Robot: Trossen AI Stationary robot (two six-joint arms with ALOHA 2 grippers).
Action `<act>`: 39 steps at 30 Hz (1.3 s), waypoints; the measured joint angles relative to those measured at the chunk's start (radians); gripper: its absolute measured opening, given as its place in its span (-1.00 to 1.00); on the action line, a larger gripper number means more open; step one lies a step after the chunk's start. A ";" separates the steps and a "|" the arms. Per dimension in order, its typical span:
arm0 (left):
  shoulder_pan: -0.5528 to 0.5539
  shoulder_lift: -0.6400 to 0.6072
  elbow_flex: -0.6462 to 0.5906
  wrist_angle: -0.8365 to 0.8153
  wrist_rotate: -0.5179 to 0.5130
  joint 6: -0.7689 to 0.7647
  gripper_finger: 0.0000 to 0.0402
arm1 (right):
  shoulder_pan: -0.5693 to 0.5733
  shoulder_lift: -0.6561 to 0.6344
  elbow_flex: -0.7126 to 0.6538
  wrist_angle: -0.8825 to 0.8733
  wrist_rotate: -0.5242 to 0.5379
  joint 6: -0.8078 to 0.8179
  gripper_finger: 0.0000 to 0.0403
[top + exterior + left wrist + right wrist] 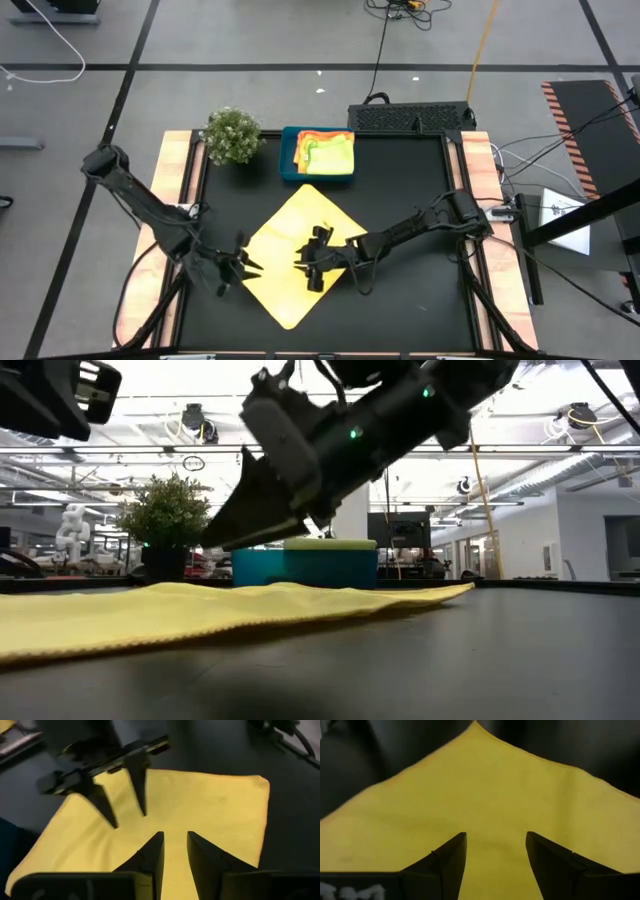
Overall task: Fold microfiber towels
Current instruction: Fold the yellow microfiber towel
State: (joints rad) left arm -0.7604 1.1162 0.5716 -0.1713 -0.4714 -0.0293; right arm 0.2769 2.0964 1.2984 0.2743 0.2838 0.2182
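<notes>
A yellow microfiber towel [300, 250] lies spread flat on the black table, turned like a diamond. It also shows in the low view [200, 610]. My left gripper [245, 262] is open by a narrow gap at the towel's left corner, its fingers over the cloth [210, 805]. My right gripper [315, 262] is open over the towel's middle [480, 795]. In the low view its fingertips [220, 538] hang just above the cloth. Several folded towels, yellow, orange and lime green [325, 150], lie in the blue tray [290, 165].
The blue tray stands at the table's far edge, and a small bushy plant [232, 135] stands to its left. Wooden rails [175, 190] run along the left and right sides. Bare black table [410, 180] lies to the towel's right and far right.
</notes>
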 joint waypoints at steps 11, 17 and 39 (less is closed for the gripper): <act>0.030 -0.157 -0.098 0.054 -0.004 -0.033 -0.56 | 0.020 -0.022 0.001 0.015 0.007 -0.036 -0.01; 0.030 -0.144 -0.098 0.057 0.009 -0.036 -0.56 | 0.020 -0.022 0.001 0.020 0.004 -0.048 -0.01; 0.050 -0.134 -0.098 0.056 0.010 -0.090 -0.56 | 0.055 -0.022 0.002 0.065 0.003 -0.038 -0.01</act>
State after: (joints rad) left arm -0.7103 0.9817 0.4736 -0.1158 -0.4615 -0.1188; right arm 0.3323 2.0743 1.2999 0.3397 0.2868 0.1805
